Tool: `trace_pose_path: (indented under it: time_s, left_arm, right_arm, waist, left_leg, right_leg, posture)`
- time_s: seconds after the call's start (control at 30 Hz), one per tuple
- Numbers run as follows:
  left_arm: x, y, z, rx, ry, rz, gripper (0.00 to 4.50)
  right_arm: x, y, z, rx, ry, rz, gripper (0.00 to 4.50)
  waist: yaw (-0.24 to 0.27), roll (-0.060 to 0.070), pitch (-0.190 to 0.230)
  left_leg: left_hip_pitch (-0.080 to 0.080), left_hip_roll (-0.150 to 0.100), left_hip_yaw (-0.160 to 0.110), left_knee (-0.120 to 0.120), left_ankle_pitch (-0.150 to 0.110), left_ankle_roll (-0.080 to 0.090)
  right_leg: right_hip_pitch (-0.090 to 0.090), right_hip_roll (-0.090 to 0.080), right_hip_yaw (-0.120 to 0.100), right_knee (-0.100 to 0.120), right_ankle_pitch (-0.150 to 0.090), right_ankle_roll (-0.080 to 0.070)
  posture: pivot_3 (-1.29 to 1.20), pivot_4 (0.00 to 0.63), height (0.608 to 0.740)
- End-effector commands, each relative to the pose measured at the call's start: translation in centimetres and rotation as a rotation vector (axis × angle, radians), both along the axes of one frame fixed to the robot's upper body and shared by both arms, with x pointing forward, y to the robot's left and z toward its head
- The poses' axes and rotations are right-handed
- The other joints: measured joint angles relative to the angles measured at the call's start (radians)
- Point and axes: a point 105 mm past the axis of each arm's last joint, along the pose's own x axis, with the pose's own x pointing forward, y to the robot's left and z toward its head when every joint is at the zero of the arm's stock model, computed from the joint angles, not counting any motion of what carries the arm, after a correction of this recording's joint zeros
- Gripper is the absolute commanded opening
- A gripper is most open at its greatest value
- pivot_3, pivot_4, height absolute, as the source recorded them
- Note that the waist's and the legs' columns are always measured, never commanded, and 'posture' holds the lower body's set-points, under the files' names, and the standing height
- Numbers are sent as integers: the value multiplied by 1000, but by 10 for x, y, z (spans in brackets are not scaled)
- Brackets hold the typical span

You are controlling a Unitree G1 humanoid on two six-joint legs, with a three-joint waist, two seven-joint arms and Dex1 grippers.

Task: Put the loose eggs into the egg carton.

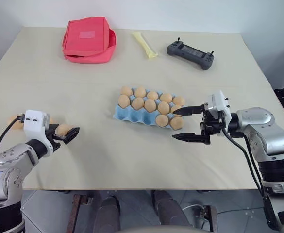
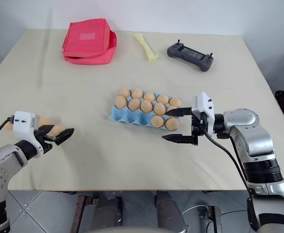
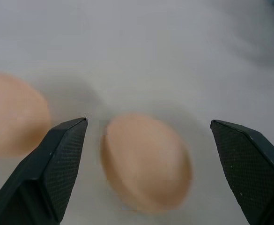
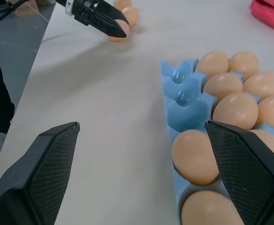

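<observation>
The beige worktop (image 1: 132,150) carries the light blue egg carton (image 1: 120,114) near its middle, most cups filled and a few on the near-left side bare; the right pincer (image 1: 189,124) hangs spread and empty just beside the carton's right end, apparently waiting. Close to the worktop's left edge lie the loose eggs (image 3: 146,161), at least two, kept apart from the carton; the left pincer (image 1: 70,134) points down at one with fingers spread on either side of it, not touching, seemingly poised to close.
</observation>
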Motion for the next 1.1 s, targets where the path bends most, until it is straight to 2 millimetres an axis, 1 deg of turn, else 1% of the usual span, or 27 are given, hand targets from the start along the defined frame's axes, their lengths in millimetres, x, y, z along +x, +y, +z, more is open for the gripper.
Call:
trace_pose_path:
  time_s: [0.03,0.1,0.2,0.3,0.37,0.43,0.47,0.63,0.77,0.87,0.97,1.0,1.1]
  left_arm:
    - [5,4,3,67,-17,-3,4300]
    - [9,-1,4,62,-19,-20,3904]
    - [14,-17,20,38,-59,-84,2997]
    - [16,-29,31,29,-72,-130,2045]
    - [18,-41,40,18,-96,-180,1825]
    - [23,-53,50,4,-134,-220,1751]
    - [25,-60,55,-5,-148,-243,1729]
    - [39,-95,76,-39,-236,-375,1712]
    - [52,-131,86,-91,-303,-508,1712]
    - [61,-162,82,-118,-296,-615,1712]
    - [64,-186,76,-133,-274,-713,1712]
    - [65,-190,75,-136,-273,-734,1712]
    - [64,-212,70,-151,-267,-834,1712]
  right_arm:
    - [-4,-6,12,10,-48,-18,4500]
    - [-5,-7,13,10,-48,-25,4500]
    - [-7,-10,13,6,-50,-42,4500]
    - [-8,-11,13,4,-51,-49,4500]
    - [-8,-12,13,5,-54,-56,4500]
    - [-8,-12,13,6,-56,-62,4500]
    - [-8,-12,13,7,-59,-65,4500]
    - [-10,-14,13,15,-68,-84,4500]
    - [-11,-15,11,15,-73,-100,4500]
    - [-11,-15,11,20,-82,-113,4500]
    - [-12,-16,12,26,-89,-130,4500]
    - [-13,-16,12,26,-90,-134,4500]
    - [-16,-19,11,26,-94,-160,4500]
  waist:
    - [2,0,0]
    - [3,0,0]
    - [4,0,0]
    - [4,0,0]
    - [4,0,0]
    - [4,0,0]
    - [4,0,0]
    - [5,0,0]
    - [6,0,0]
    - [9,0,0]
    - [8,0,0]
    - [8,0,0]
    - [6,0,0]
  left_leg:
    - [0,0,0,0,0,0]
    - [0,0,0,0,0,0]
    - [0,0,0,1,0,0]
    - [0,0,0,2,0,0]
    - [0,0,0,1,0,0]
    - [0,0,0,1,0,0]
    - [0,0,0,1,0,0]
    - [0,0,0,1,0,0]
    - [0,0,0,2,0,0]
    - [0,0,0,2,0,0]
    - [0,0,0,2,0,0]
    - [0,0,0,2,0,0]
    - [0,0,0,1,0,0]
  right_leg:
    - [0,0,0,0,0,0]
    - [0,0,0,0,0,0]
    - [0,0,0,0,0,0]
    - [1,0,0,0,0,0]
    - [1,0,0,0,0,0]
    - [1,0,0,0,1,3]
    - [1,0,0,0,4,7]
    - [1,0,0,0,4,7]
    - [1,0,0,0,4,8]
    - [1,0,0,0,4,8]
    - [1,0,0,0,4,8]
    - [1,0,0,0,4,8]
    - [1,1,0,0,4,8]
  posture:
    - [0,150,740]
    - [0,150,740]
    - [0,150,740]
    - [0,150,740]
    - [0,150,740]
    - [0,150,740]
    - [0,150,740]
    - [0,150,740]
    - [0,150,740]
    - [0,150,740]
    - [0,150,740]
    - [0,150,740]
    - [0,150,740]
